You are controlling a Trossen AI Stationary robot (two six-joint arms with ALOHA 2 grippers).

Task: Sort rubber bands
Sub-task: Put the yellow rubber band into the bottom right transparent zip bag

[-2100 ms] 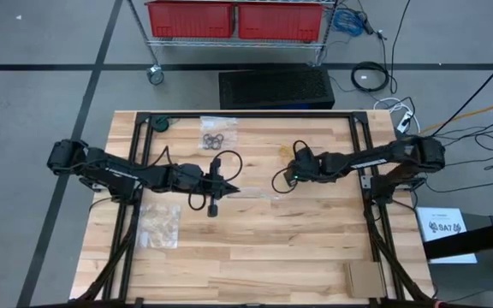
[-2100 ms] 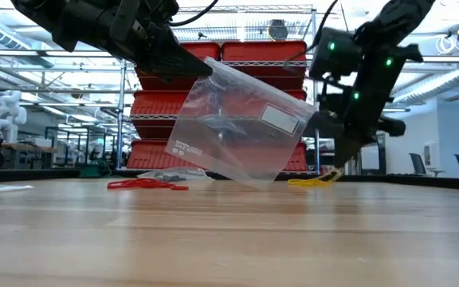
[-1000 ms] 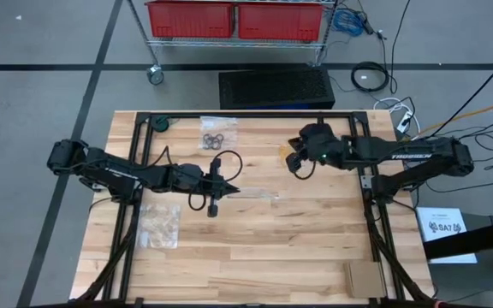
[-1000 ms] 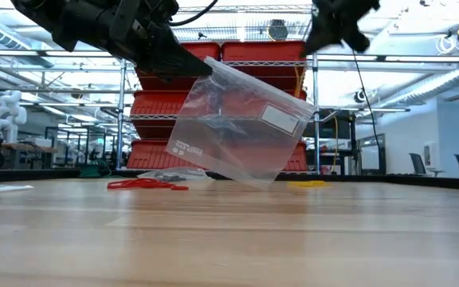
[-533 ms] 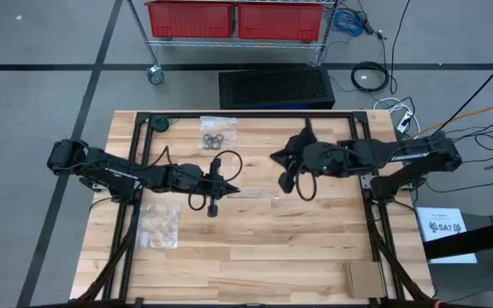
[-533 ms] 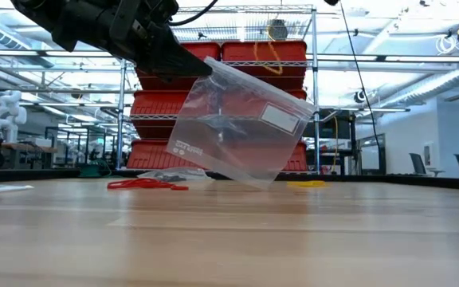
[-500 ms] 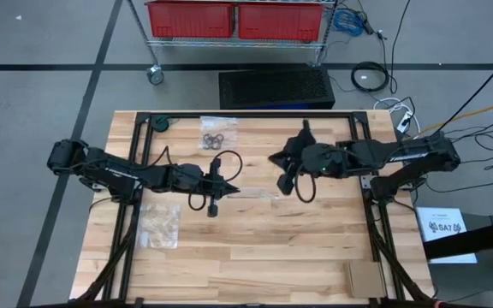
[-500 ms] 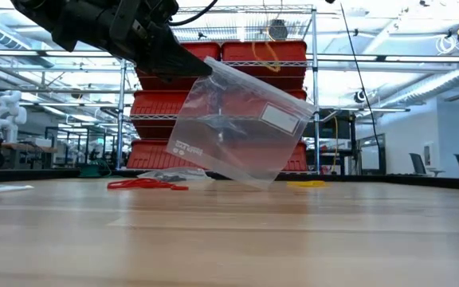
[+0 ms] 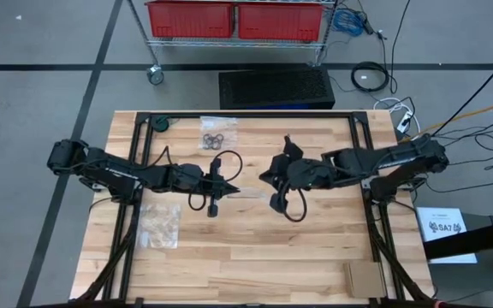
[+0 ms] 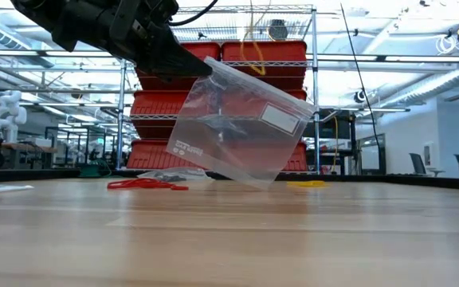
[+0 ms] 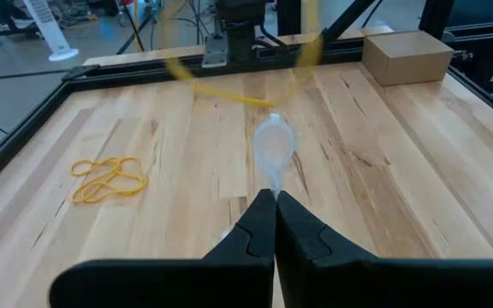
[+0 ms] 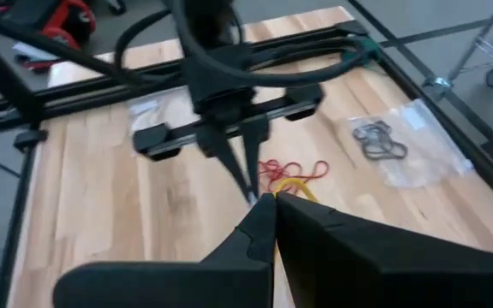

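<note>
Right hand (image 9: 264,177) nearer the bag (image 10: 237,131)

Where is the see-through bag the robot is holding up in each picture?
High view: the clear bag is a thin sliver at the table's middle, beside the left end effector.
Low view: big, in the middle, hanging tilted.
Left wrist view: edge-on, just past the fingertips.
Right wrist view: cannot make it out.
Shared landmark: the left end effector, shut on the bag's top edge.
</note>
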